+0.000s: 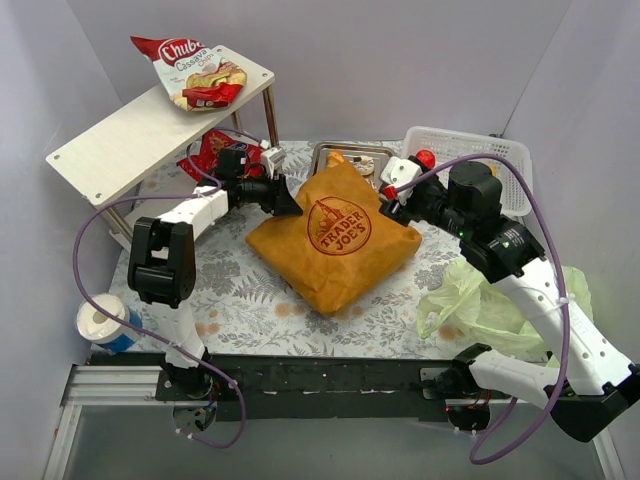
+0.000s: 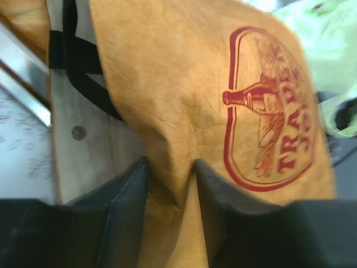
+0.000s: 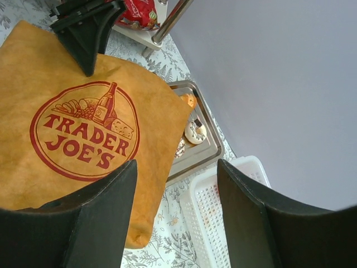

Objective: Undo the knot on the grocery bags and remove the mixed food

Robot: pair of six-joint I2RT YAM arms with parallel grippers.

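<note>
Over the middle of the table, from the top view, the Trader Joe's tote (image 1: 340,240) is seen lying bulged on the patterned cloth. It is flanked by the left gripper (image 1: 290,207) at its left corner and the right gripper (image 1: 392,208) at its far right edge. The pale green plastic bag (image 1: 480,300) is found slack and crumpled to the right, apparently emptied. A snack packet (image 1: 195,72) is laid on the white shelf (image 1: 110,140), and a red packet (image 1: 208,152) is tucked beneath it. From the left wrist, a fold of the tote's fabric is shown lying between the two closing fingers, with the black handles (image 2: 78,61) lying beyond; whether they are knotted cannot be told. From the right wrist, the fingers are held spread with nothing between them above the tote's edge, and a donut (image 3: 195,132) is seen in the metal tray (image 3: 209,151) beside the white mesh basket (image 3: 206,218). The plastic bag is judged done. The tote, judged full, is left to be opened and unloaded.
</note>
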